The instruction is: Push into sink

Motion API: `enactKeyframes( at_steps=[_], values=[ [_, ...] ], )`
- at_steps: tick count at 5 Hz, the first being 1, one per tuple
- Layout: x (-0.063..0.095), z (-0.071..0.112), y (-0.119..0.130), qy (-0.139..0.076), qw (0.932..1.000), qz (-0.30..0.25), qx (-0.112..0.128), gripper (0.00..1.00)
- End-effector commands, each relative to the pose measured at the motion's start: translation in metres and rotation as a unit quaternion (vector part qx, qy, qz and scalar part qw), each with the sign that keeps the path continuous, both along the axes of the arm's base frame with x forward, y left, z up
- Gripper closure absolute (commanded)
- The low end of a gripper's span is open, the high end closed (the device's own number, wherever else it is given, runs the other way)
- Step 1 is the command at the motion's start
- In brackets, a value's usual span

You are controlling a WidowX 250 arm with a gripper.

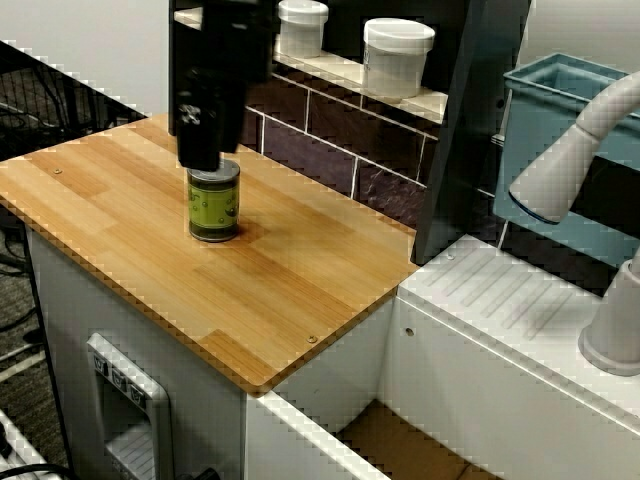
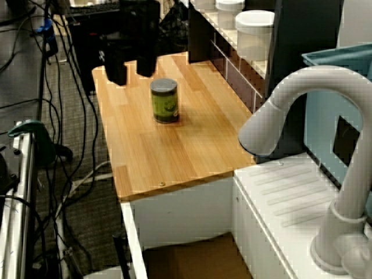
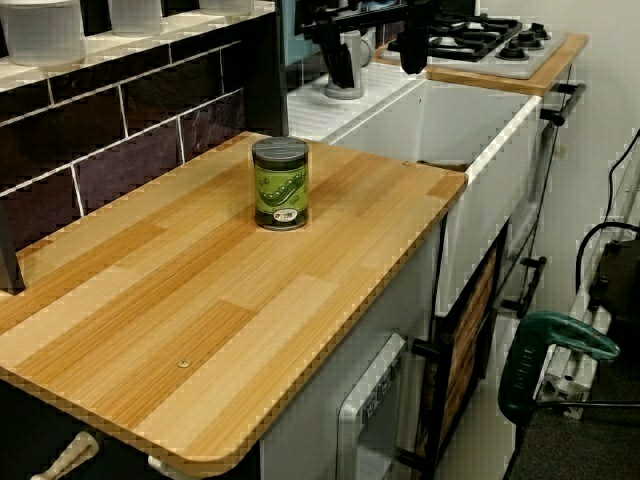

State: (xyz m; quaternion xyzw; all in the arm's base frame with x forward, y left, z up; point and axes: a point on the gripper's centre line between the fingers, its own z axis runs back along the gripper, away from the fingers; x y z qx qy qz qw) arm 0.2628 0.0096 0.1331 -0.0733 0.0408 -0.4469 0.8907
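Side view: gripper (image 2: 131,71) fingers parted, empty, above bench's far edge behind upright green can (image 2: 164,100), lined toward sink (image 2: 192,258).

The robot arm (image 1: 215,70) is black and boxy, with small white markings on its lower housing. In the view over the faucet, the gripper (image 2: 132,65) ends in two thick, blunt black fingers (image 2: 116,67).
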Motion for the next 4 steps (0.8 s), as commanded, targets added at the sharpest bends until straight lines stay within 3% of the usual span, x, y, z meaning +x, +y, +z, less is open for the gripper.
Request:
enactKeyframes(
  at_steps=[1,2,3,4],
  values=[
    [-0.030,0.002,0.069,-0.009,0.9918,0.124,-0.032,0.00],
    [-0.036,-0.014,0.093,-0.016,0.9728,0.229,-0.033,0.00],
    [-0.029,-0.027,0.114,-0.036,0.9824,0.183,0.014,0.00],
    [-0.011,-0.048,0.139,-0.068,0.9935,0.091,0.005,0.00]
  ],
)
